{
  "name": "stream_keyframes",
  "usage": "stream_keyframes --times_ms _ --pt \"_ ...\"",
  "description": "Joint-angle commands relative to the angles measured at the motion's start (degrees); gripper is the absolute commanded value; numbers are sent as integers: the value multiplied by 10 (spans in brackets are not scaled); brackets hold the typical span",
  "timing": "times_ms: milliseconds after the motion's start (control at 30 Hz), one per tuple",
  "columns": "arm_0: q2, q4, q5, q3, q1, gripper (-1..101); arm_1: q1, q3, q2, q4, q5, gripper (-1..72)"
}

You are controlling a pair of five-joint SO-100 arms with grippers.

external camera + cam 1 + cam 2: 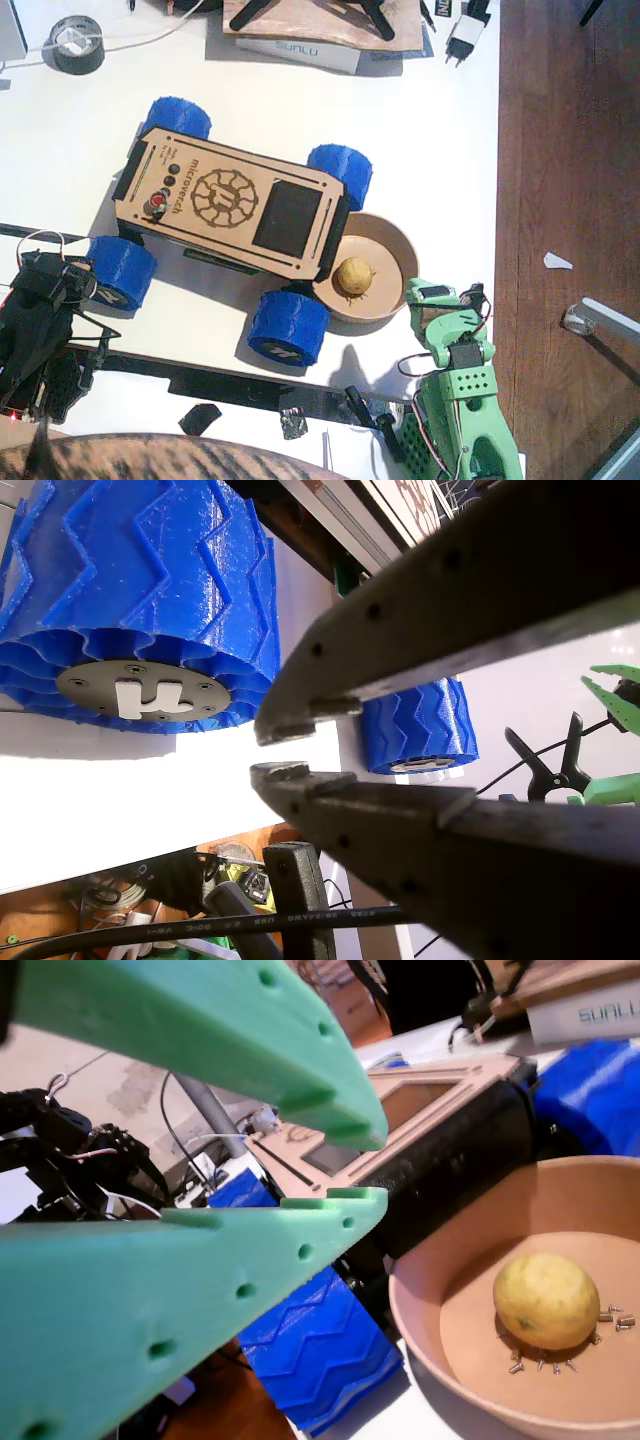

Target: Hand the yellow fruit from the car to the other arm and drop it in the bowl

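One yellow fruit (353,276) I see lying in the bowl (392,236) beside the car (233,200), green right gripper (355,1165) jaws slightly apart, empty, black left gripper (272,751) jaws nearly closed, empty.

This looks like a hobby workshop or maker room. A white table (420,120) stands on a dark wooden floor (570,150), and it carries loose work things: a roll of black tape (77,45), a white power plug (463,38), a box marked SUNLU (305,50) and black clamps (545,765). Cables and small tools (235,875) lie on a wooden surface below
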State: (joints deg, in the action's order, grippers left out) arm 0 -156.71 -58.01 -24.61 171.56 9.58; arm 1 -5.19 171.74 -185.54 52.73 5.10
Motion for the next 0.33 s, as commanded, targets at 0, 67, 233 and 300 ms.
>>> stream_keyframes --times_ms 0,67,233,300 --pt "0 8 5 -2 -4 14 -5 -2 -5 4 2 -1" --pt "0 8 5 -2 -4 16 -10 -1 -5 6 0 -1" --pt "0 9 5 -2 -4 15 -15 -1 -5 6 -4 -1" --pt "0 9 5 -2 -4 13 -16 1 -5 7 -6 -1"
